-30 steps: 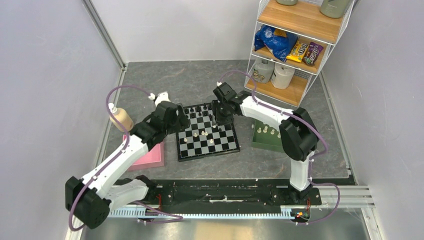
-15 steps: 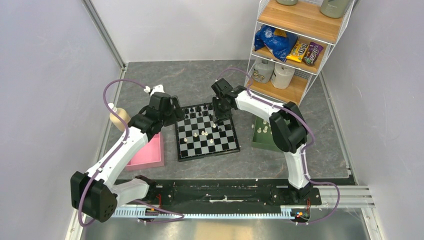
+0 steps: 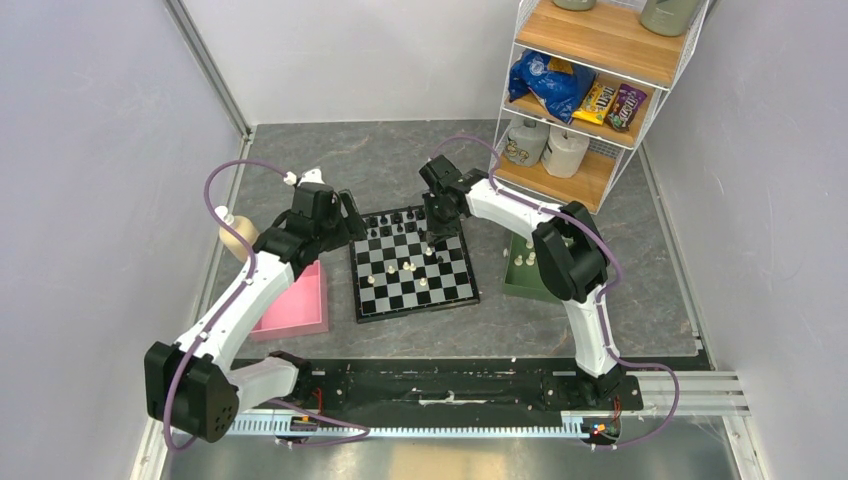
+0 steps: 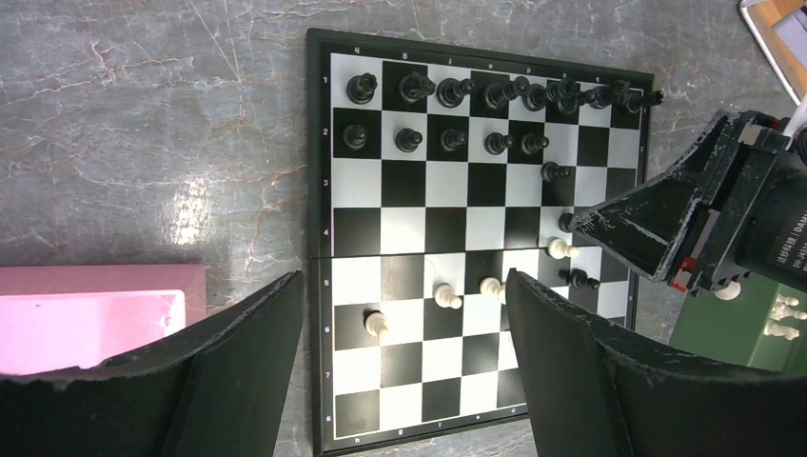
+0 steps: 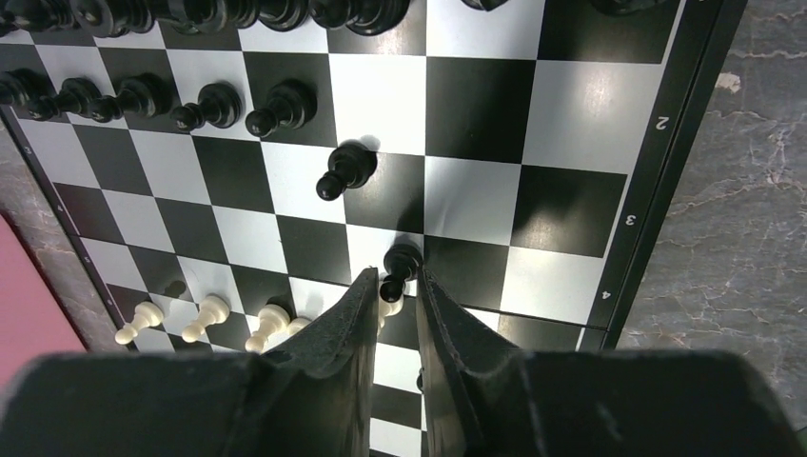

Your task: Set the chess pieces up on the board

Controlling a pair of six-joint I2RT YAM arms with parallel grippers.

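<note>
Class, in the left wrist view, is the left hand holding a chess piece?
No: the left hand hangs open above the board, gripping nothing.

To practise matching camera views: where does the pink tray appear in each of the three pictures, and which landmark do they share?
Top external: pink tray, just left of the board.
Left wrist: at the lower left edge.
Right wrist: a thin sliver low on the left edge.
Shared landmark: the board, with its black border.
</note>
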